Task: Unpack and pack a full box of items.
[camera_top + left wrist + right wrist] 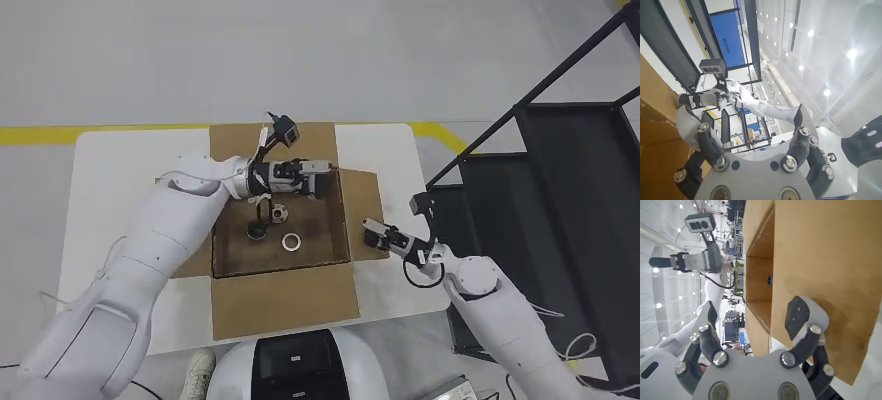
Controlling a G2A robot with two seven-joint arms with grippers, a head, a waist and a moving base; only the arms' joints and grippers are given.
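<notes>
Three small round items are laid out on the bottom of the open cardboard box, which is parked mid-table with its flaps folded outward. They are a pale ring, a dark round piece just beside it, and a smaller round piece a bit farther back.

The left hand is held up over the far right part of the box opening. From its own wrist camera the left hand is seen spread wide, with nothing gripped between the fingers and only a bit of cardboard off to one side.

The right hand is parked at the right-side flap, close to the flap's near corner. It's also opened wide and nothing is held. In the right wrist view the right hand has one finger pad set against the face of that flap. It looks like it's touching, but actual contact can't be confirmed from this angle.

A black rack is stood beside the table on the robot's right.
</notes>
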